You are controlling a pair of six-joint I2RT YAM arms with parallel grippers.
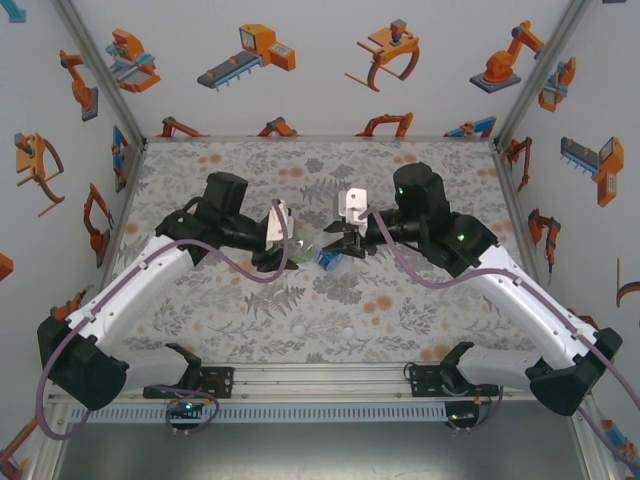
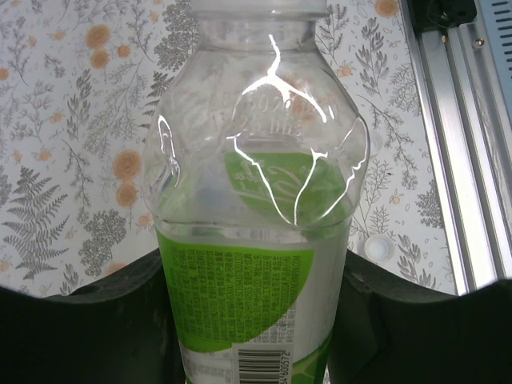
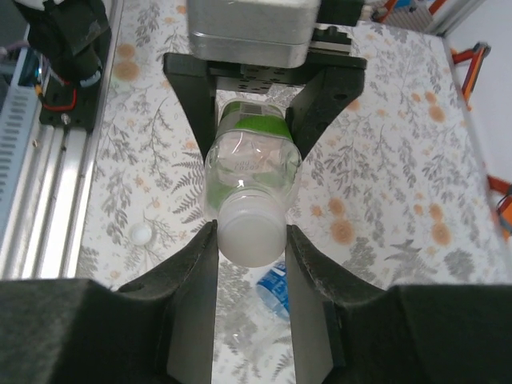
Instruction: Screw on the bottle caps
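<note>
From the top, the green-label bottle is mostly hidden between the grippers, and its base is cut off in the left wrist view. The left arm reaches toward centre, with the left gripper clamped on the bottle's body. The bottle looks empty. The right arm mirrors it, right gripper pinching the white cap at the bottle's mouth; can't tell if it's threaded. A loose cap and a blue-label bottle lie on the table.

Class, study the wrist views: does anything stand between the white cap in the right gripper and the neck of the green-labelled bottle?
Nothing visible does. The white cap, clamped in the right gripper, sits at the mouth of the green-labelled bottle, which the left gripper holds by its body.
</note>
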